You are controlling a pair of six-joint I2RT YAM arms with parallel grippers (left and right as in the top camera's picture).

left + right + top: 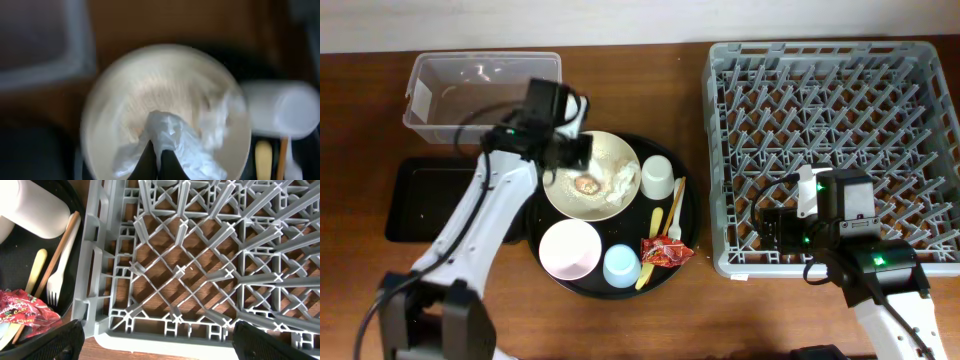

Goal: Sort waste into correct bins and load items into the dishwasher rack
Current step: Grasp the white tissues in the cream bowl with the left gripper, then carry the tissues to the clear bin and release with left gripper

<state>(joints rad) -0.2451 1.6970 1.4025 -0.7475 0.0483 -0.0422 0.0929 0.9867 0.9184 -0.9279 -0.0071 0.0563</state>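
Observation:
The large cream bowl (610,155) sits on the round black tray and holds a brown lump (586,184) with pale grains and a white tissue wad (622,180). My left gripper (570,152) hovers over the bowl's left side. In the blurred left wrist view its fingers (155,152) are shut on a tissue wad (172,130) above the bowl (110,105). My right gripper (775,230) is wide open and empty over the front left corner of the grey dishwasher rack (835,140); it also shows in the right wrist view (157,340) above the rack (200,255).
The round black tray (692,215) also carries a white cup (657,176), pink bowl (570,248), light blue cup (620,264), red wrapper (665,252), yellow knife (650,255), fork and chopsticks (675,205). The clear tub (480,85) and shallow black tray (420,200) lie left.

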